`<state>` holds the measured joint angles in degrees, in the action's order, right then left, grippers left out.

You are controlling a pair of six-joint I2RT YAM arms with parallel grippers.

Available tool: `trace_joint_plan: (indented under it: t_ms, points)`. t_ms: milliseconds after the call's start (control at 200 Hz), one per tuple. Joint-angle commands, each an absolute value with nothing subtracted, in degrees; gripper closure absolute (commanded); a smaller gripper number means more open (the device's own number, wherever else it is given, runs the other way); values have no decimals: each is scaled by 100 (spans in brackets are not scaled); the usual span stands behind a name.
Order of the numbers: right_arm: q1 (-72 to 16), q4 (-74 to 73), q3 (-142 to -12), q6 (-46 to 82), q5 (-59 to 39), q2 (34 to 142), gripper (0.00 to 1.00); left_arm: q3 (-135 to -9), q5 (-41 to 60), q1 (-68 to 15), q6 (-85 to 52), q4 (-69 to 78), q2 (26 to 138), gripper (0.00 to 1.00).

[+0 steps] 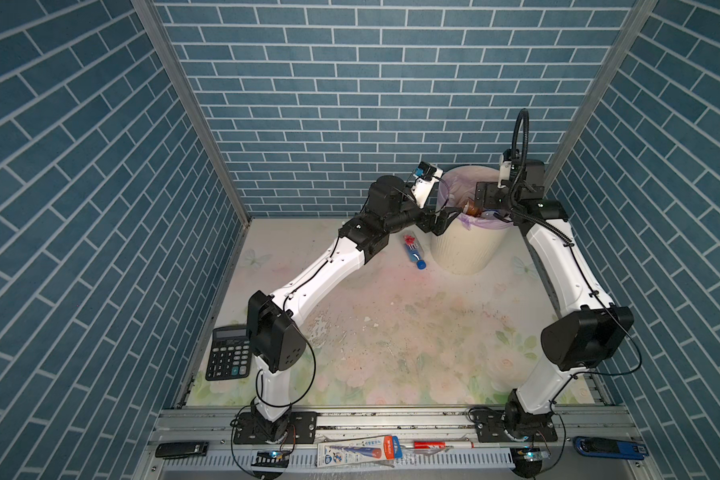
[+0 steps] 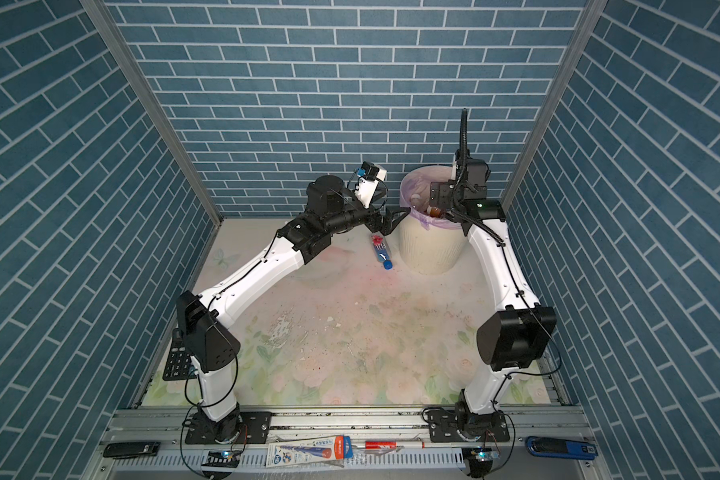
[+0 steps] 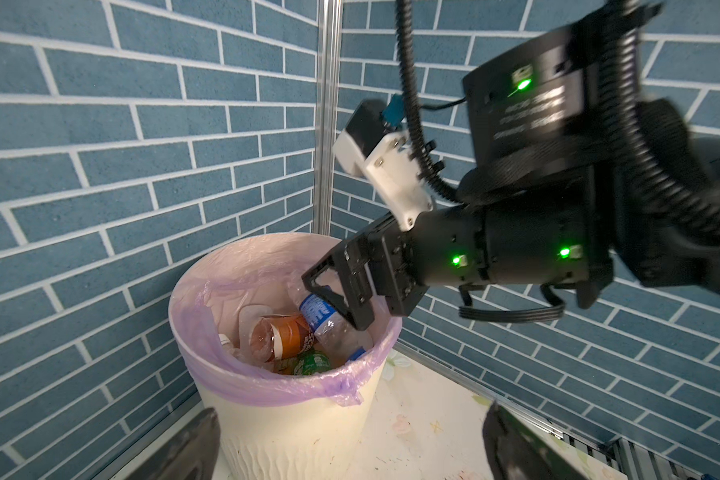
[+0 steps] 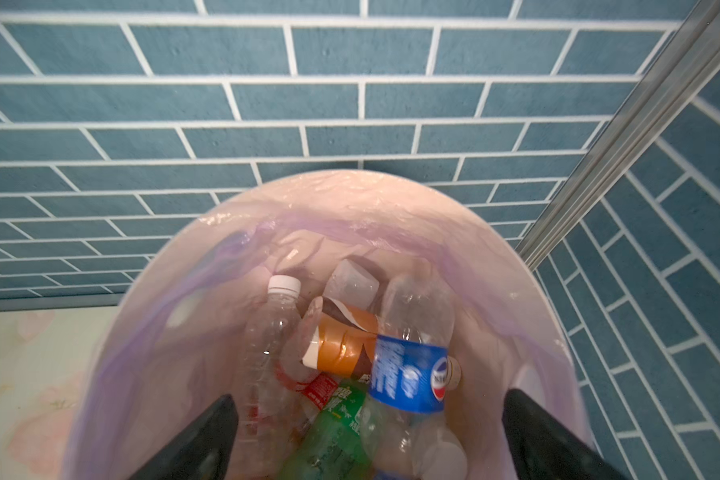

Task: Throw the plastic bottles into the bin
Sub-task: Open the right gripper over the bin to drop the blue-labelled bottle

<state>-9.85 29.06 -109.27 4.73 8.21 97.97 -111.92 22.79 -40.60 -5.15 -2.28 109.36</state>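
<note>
Blue brick-patterned walls with white mortar lines (image 1: 371, 104), joined by silver aluminium corner posts (image 1: 196, 116), enclose a worn, pale floral-printed tabletop (image 1: 412, 332).

Bin (image 1: 462, 249): far right corner of table (image 1: 391, 316).
Plastic bottles (image 4: 408, 374): heaped inside bin.
One bottle (image 1: 414, 250): lying on table, just left of bin.
Calculator (image 1: 227, 353): table's near left edge.

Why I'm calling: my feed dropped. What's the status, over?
Left gripper open, beside bin. Right gripper open, above bin. One blue-capped bottle lying on table beside bin. Nothing blocking it.
</note>
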Motion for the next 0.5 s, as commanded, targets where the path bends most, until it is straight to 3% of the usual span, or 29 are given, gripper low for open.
trace_joint_plan:
  t_ms: [0, 495]
  points:
    - [-1002, 2711, -11013, 650, 786, 9344, 1, -11078, 2295, -4087, -655, -172, 10882, 1]
    - [-1002, 2751, -10968, 822, 644, 9168, 1, -10862, 2124, -4089, -896, -249, 10672, 1]
